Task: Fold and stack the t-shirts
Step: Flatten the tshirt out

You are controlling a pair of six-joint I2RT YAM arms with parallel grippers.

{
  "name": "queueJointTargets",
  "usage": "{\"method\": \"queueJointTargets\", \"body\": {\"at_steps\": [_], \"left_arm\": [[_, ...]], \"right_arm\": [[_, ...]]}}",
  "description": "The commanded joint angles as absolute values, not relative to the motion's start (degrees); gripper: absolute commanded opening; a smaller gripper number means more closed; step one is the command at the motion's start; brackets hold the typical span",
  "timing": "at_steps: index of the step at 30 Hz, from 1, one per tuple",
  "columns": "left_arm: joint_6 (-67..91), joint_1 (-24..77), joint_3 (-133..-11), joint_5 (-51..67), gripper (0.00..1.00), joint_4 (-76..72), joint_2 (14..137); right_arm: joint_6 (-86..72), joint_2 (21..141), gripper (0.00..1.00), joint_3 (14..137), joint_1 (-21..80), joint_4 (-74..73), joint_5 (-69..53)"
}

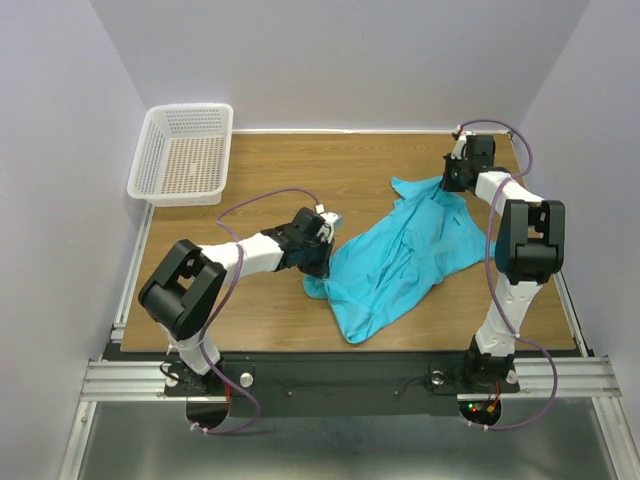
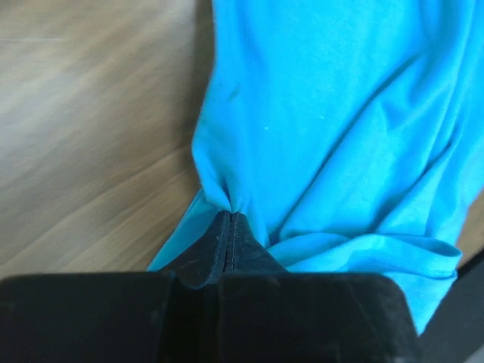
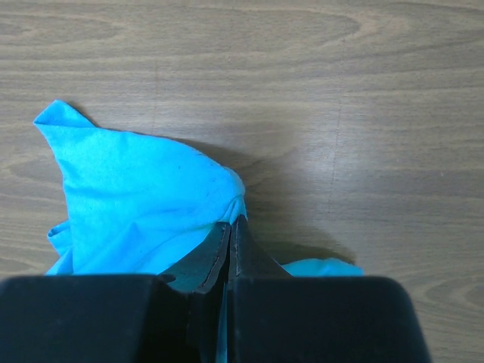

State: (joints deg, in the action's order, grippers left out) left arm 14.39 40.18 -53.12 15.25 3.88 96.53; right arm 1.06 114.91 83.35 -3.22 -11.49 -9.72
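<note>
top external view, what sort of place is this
Probably a robotics lab test cell, not a home: a wooden tabletop boxed in by plain pale walls, two robot arms bolted to an aluminium rail, with a turquoise cloth t-shirt and a white plastic mesh basket as props.

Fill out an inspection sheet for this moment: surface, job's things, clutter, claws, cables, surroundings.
Surface: wooden table, no marks seen.
Job's things: one turquoise t-shirt, crumpled and unfolded, lying between the two arms.
Clutter: white mesh basket at the far left corner.
Claws: left claw shut on the t-shirt's left edge; right claw shut on its far right corner.
Cables: purple cables loop along both arms.
Surroundings: pale walls; metal frame at the near edge.
</note>
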Motion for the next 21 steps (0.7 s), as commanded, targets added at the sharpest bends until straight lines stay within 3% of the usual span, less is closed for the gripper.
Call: {"method": "queueJointTargets", "body": {"at_steps": [1,7,17,19,21], "left_arm": [[7.5,36.9,-58.4,-4.9,0.0,10.6,89.4],[3.0,30.2,-66.6,-8.7,0.0,9.9,90.7],[0.4,26.6,-87.8,-10.9,0.01,9.4,110.6],[0.6,25.8,-89.9,-12.0,0.08,8.4,112.7],[1.1,25.1,-93.6,-12.7,0.25,7.8,115.1]], "right_arm": [[0.6,110.6,0.01,84.1,-5.5,-9.0,-9.8],[0.3,108.5,0.01,83.9,-7.6,-8.9,-12.1],[-3.6,107.6,0.0,81.2,-7.6,-6.4,-13.4],[-4.3,109.1,0.0,82.4,-7.6,-5.8,-13.4],[-4.7,110.7,0.01,85.4,-7.6,-5.6,-13.4]]}}
